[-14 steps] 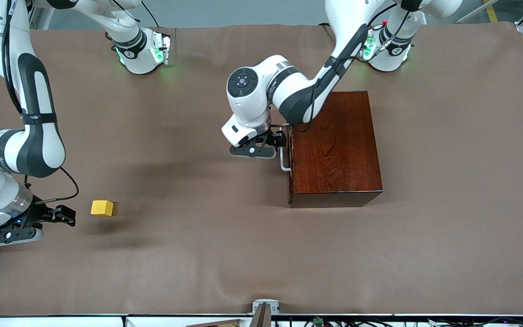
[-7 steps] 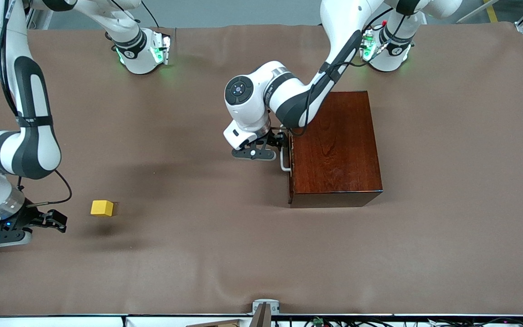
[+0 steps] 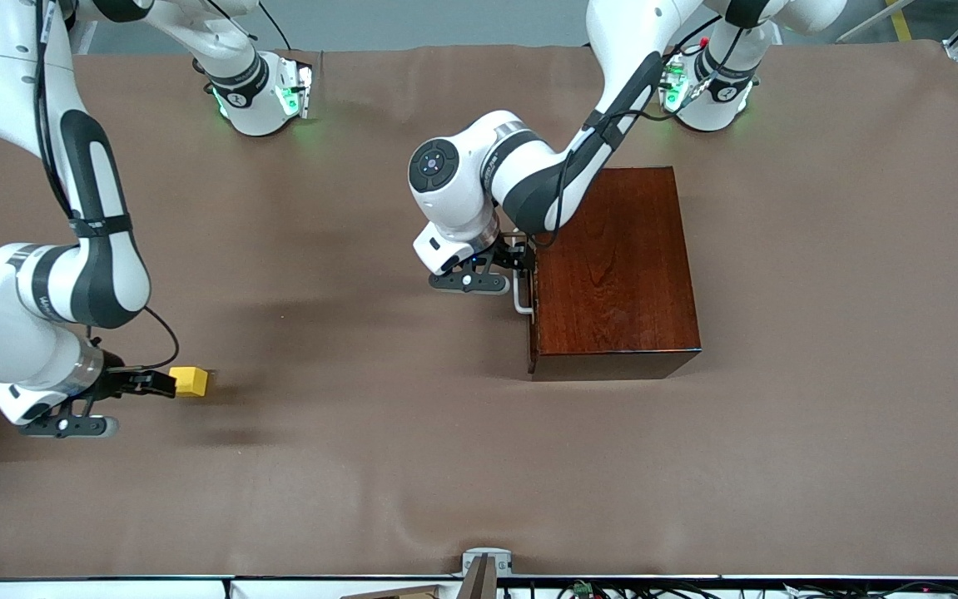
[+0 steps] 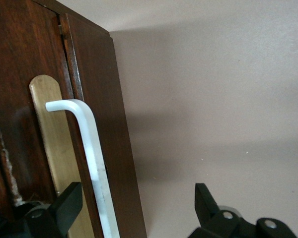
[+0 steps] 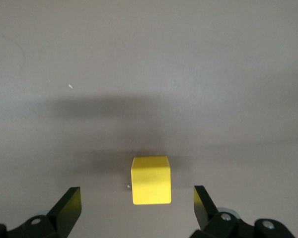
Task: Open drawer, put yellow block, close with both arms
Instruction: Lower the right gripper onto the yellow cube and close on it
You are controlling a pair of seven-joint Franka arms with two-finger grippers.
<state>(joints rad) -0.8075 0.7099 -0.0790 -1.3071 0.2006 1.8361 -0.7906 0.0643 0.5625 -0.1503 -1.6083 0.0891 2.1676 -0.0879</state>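
Two Franka arms work at a table covered with a brown cloth. A dark reddish-brown wooden box stands toward the left arm's end of the table, its drawer pushed in flush with the box front. The drawer's white U-shaped bar handle projects from that front over a light-wood strip. The left gripper is at the handle: in the left wrist view its two black fingers stand wide apart, one against the drawer front and the other out over the cloth, with the white bar passing between them and not clamped. The yellow block lies on the cloth toward the right arm's end of the table, well apart from the box. The right gripper is well above the table, near the block; in the right wrist view its fingers are spread wide, the block lying ahead of the gap between them, not gripped.
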